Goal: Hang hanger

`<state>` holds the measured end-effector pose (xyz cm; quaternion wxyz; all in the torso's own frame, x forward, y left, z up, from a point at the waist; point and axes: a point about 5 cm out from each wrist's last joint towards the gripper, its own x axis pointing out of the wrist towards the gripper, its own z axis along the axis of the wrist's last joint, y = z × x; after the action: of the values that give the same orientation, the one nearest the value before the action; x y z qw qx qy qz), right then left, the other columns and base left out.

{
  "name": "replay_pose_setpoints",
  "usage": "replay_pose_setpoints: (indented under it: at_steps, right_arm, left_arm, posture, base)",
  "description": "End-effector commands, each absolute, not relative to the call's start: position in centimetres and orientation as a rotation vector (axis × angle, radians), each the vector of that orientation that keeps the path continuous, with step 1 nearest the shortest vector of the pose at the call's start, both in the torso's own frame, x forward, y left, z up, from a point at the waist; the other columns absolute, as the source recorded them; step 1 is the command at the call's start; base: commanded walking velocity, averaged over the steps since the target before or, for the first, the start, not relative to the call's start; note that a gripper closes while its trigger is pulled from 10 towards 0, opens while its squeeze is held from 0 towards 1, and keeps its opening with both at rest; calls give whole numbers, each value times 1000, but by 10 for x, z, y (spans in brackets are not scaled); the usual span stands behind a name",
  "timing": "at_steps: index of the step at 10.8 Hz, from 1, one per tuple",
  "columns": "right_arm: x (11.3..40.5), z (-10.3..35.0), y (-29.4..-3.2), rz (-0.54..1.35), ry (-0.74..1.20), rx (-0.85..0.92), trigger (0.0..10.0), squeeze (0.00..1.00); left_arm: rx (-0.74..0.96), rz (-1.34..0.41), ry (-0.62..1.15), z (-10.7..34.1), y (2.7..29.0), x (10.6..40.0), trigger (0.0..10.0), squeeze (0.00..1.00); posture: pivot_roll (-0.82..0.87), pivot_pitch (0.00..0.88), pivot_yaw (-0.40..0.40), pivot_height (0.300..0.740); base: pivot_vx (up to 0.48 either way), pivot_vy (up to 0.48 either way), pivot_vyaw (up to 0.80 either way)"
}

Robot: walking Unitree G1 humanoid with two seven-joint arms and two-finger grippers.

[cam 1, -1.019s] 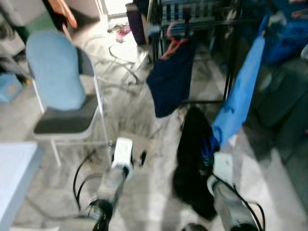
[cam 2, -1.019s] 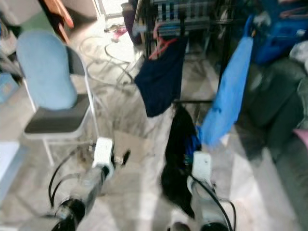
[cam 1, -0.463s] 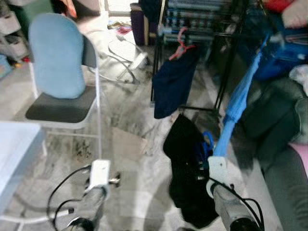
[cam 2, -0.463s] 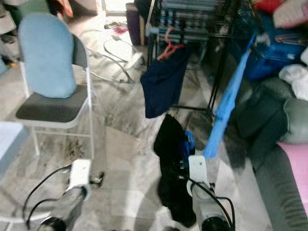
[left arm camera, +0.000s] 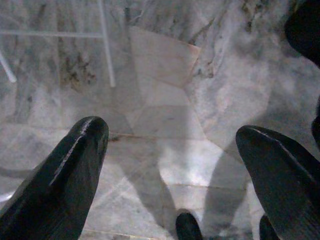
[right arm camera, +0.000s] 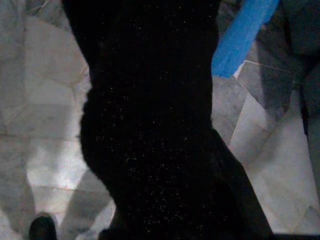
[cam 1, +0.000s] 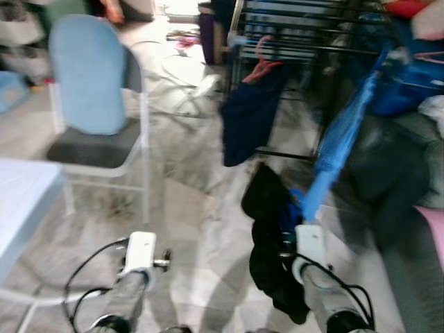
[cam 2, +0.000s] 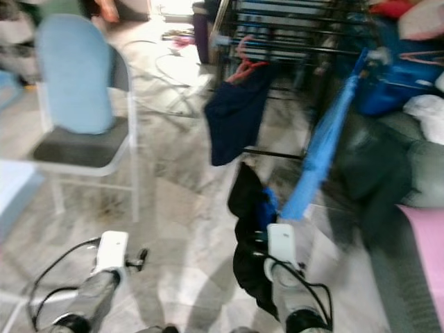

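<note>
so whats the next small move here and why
Probably keep walking toward the black rack. The right gripper carries a black garment on a blue hanger, low over the floor and short of the rack, where a navy garment already hangs. The left gripper is open.

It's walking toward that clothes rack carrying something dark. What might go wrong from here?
The black garment at the right gripper hangs low, so it may drag on the floor or snag.

The navy garment and blue cloth leave room between them on the rack.

The chair stands close on the left.
</note>
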<state>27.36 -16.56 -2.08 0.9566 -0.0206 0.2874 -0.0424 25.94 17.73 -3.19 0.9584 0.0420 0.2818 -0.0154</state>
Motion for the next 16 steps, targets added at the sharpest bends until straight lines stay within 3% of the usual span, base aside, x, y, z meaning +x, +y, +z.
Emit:
replay_pose_setpoints:
  at_steps: [1,4,6,9,11,12,14,16]
  right_arm:
    - [280,-14,-159,-65,536,-33,10000,0]
    - [280,-13,-178,-170,523,-63,10000,0]
    - [280,-11,-184,-214,498,-62,10000,0]
    - [271,-7,-214,-349,430,-32,10000,0]
    - [256,-19,-215,-305,463,-31,10000,0]
    - [247,-28,-214,-322,509,-6,10000,0]
    - [252,-20,-212,-306,448,-38,10000,0]
    - [262,-5,-217,-324,361,-64,10000,0]
  left_arm:
    - [87,-13,578,-31,184,260,10000,0]
    - [85,-88,579,-32,164,262,10000,0]
    - [56,-72,590,-31,164,264,10000,0]
    - [-28,-58,520,-22,166,273,10000,0]
    - [0,-95,526,-26,170,266,10000,0]
    - [23,-81,619,-40,177,250,10000,0]
    - [18,-52,645,-43,185,244,10000,0]
    - [20,-101,594,-36,174,254,10000,0]
  posture:
    - [-80,98,22,740]
    - [-112,87,29,740]
    - [-123,91,30,740]
    - [-166,98,35,740]
    - [-171,107,33,740]
    - [-168,106,35,740]
    - [-166,112,38,740]
    - [-161,119,39,740]
  base:
    - [0,0,0]
    - [0,0,0]
    - [270,0,0]
    - [345,0,0]
    - [328,0,0]
    - [319,0,0]
    - [416,0,0]
    - [416,0,0]
